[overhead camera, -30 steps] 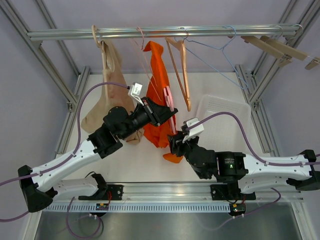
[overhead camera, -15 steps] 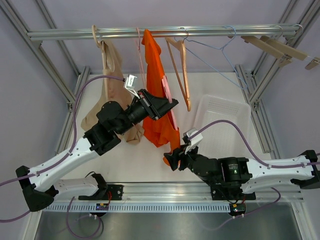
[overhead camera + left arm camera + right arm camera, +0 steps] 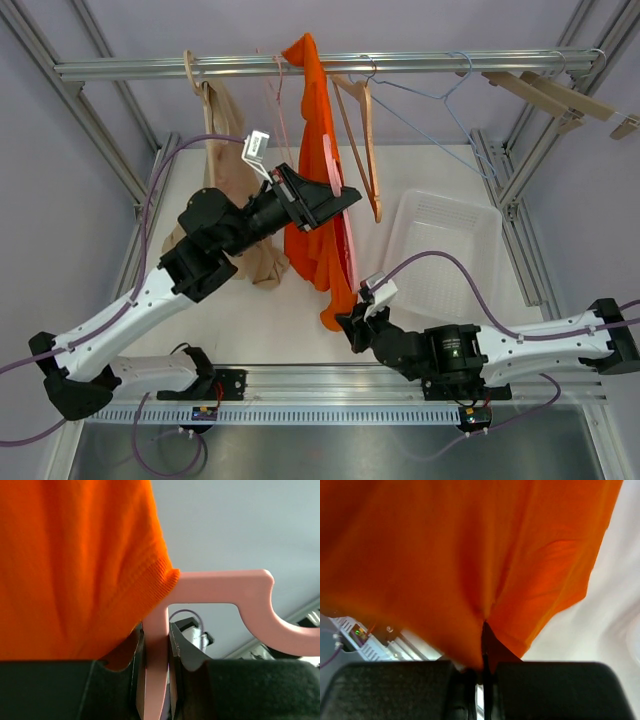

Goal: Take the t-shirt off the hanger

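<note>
Left gripper [image 3: 156, 645] is clamped on the pink hanger [image 3: 220, 587], held up near the rail [image 3: 150, 68]. Right gripper [image 3: 482, 675] pinches the lower edge of the orange t-shirt [image 3: 312, 250], which drapes down from that hanger.

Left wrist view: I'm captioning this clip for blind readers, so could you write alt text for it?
The left gripper is shut on a flat bar of the pink hanger, which branches right into a curved arm. The orange t-shirt fills the upper left, its knit edge lying over the hanger just above the jaws.
</note>
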Controlling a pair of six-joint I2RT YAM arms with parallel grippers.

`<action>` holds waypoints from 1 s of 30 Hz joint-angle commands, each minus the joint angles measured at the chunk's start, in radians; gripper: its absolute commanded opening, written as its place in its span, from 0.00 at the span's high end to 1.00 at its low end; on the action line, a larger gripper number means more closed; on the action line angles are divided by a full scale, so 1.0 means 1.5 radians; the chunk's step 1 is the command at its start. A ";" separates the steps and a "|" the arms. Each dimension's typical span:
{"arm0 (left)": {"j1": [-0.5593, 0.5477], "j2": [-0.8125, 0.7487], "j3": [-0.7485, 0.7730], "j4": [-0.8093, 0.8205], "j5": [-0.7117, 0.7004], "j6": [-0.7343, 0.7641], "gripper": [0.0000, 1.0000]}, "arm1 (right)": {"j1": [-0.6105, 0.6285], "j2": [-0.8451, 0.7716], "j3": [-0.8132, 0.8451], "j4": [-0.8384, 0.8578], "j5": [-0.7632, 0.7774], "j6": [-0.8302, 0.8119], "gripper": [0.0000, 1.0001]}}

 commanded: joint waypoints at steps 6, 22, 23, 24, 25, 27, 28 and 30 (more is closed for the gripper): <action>0.003 0.013 0.171 0.067 0.168 -0.069 1.00 | 0.008 0.025 -0.025 -0.021 0.103 0.044 1.00; -0.015 -0.264 -0.151 -0.070 0.186 -0.073 1.00 | -0.213 -0.089 0.121 0.091 -0.122 -0.338 1.00; -0.015 -0.270 -0.159 -0.070 0.195 -0.079 1.00 | -0.227 -0.080 0.127 0.095 -0.136 -0.341 1.00; -0.016 -0.275 -0.171 -0.069 0.210 -0.086 1.00 | -0.239 -0.064 0.132 0.099 -0.168 -0.349 1.00; -0.016 -0.279 -0.175 -0.070 0.220 -0.088 1.00 | -0.259 -0.059 0.139 0.116 -0.182 -0.355 1.00; -0.017 -0.283 -0.178 -0.072 0.262 -0.091 1.00 | -0.273 -0.049 0.139 0.151 -0.212 -0.373 1.00; -0.017 -0.283 -0.180 -0.072 0.275 -0.099 1.00 | -0.295 -0.048 0.142 0.178 -0.224 -0.374 1.00; -0.017 -0.287 -0.186 -0.072 0.315 -0.109 1.00 | -0.321 -0.040 0.147 0.191 -0.287 -0.394 1.00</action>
